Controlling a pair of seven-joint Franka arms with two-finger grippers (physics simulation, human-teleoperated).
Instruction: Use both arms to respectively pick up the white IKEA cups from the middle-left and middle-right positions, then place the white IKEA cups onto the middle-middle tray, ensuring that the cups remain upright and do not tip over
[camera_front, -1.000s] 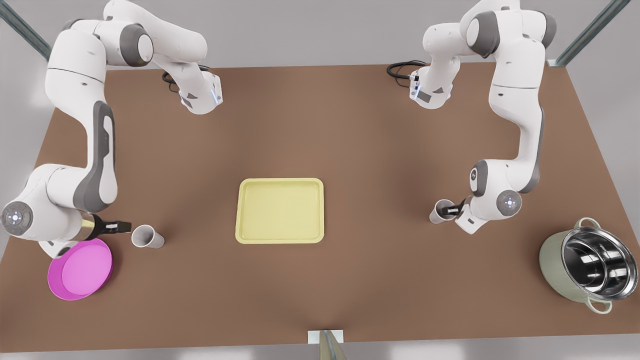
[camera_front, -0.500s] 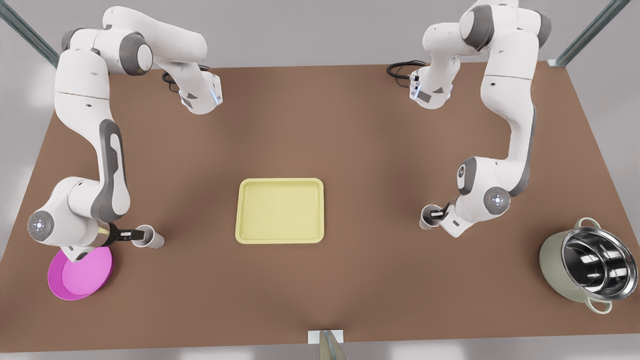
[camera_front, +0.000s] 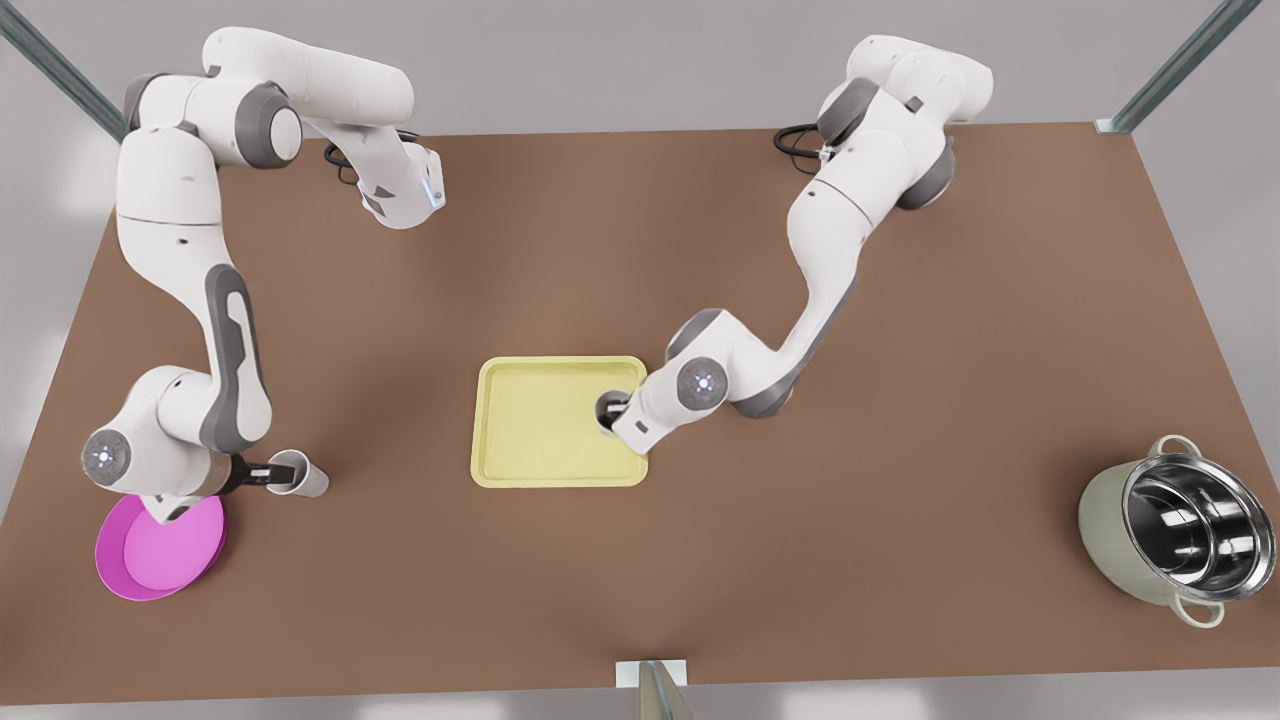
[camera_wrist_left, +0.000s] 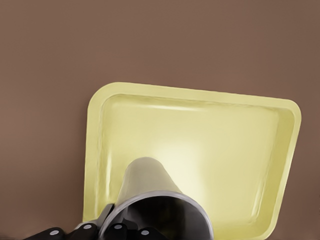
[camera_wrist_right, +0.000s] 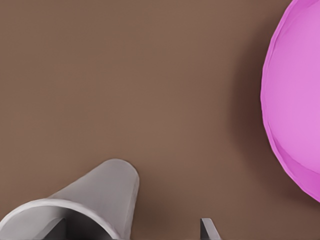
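My left gripper (camera_front: 612, 413) clamps a cup (camera_front: 607, 411) over the tray's (camera_front: 545, 425) right edge, carried there from the table's right side. My right gripper (camera_front: 272, 473) straddles the other cup (camera_front: 298, 475), fingers spread, at the front view's left, beside the bowl (camera_front: 160, 545), arm barely shifted.

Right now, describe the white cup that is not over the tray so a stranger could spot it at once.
Start at the round magenta bowl near the brown table's corner, at the front view's lower left. Just beside it, at the right end effector, stands a small white cup on bare table. Its twin is over the yellow tray, at the left end effector.
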